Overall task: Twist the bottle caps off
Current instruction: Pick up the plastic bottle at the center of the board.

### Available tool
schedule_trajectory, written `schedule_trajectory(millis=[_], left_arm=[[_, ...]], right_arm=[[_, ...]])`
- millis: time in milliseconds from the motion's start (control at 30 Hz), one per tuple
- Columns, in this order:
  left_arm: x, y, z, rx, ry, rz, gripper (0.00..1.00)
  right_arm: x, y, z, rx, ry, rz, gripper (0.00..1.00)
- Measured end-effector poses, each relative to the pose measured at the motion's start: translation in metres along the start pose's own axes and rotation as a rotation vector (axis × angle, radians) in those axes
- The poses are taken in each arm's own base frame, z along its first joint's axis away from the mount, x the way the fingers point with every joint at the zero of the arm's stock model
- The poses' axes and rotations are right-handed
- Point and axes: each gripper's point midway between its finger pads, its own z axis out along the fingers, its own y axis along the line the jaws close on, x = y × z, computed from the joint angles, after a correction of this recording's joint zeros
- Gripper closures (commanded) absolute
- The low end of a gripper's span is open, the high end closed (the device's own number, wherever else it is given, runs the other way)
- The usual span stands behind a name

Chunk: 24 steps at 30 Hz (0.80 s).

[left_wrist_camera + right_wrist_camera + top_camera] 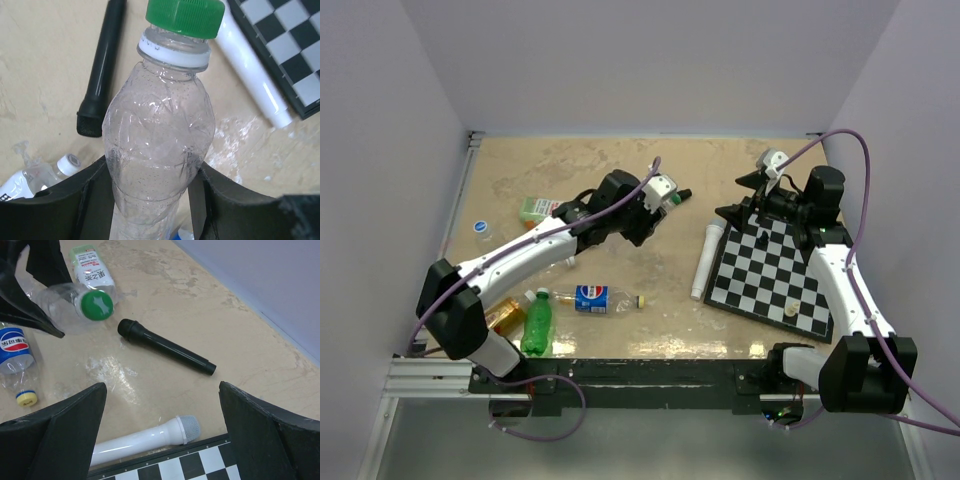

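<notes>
My left gripper (152,200) is shut on a clear crinkled bottle (157,135) and holds it off the table, its green cap (185,16) pointing away from the wrist. In the top view this gripper (655,205) is over the middle of the table. My right gripper (162,425) is open and empty. It faces the held bottle's green cap (96,305) from the right, well apart from it. In the top view it (738,197) is at the chessboard's far corner. A Pepsi-labelled bottle (590,298) with a yellow cap (641,302) lies near the front. A bright green bottle (537,325) lies at the front left.
A black microphone (165,346) and a white microphone (145,437) lie between the grippers. A chessboard (775,270) covers the right side. A clear bottle with a white-and-green label (535,210) and a clear bottle with a blue cap (481,226) are at the left. Another clear bottle with a white cap (67,164) lies below the held bottle.
</notes>
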Motion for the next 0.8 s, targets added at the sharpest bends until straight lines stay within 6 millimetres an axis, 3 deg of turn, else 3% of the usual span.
schedule_trajectory(millis=[100,233,800], left_arm=[[-0.022,-0.003,-0.014,0.011,-0.11,-0.036,0.8],[-0.036,-0.01,-0.022,0.044,-0.211,-0.1,0.81],[-0.072,-0.029,-0.041,0.155,-0.482,-0.323,0.83]], right_arm=[[0.0,0.0,0.0,-0.001,0.0,-0.001,0.02],[0.0,0.001,0.0,-0.008,-0.002,-0.002,0.02],[0.0,0.019,0.002,-0.095,-0.009,-0.007,0.02]])
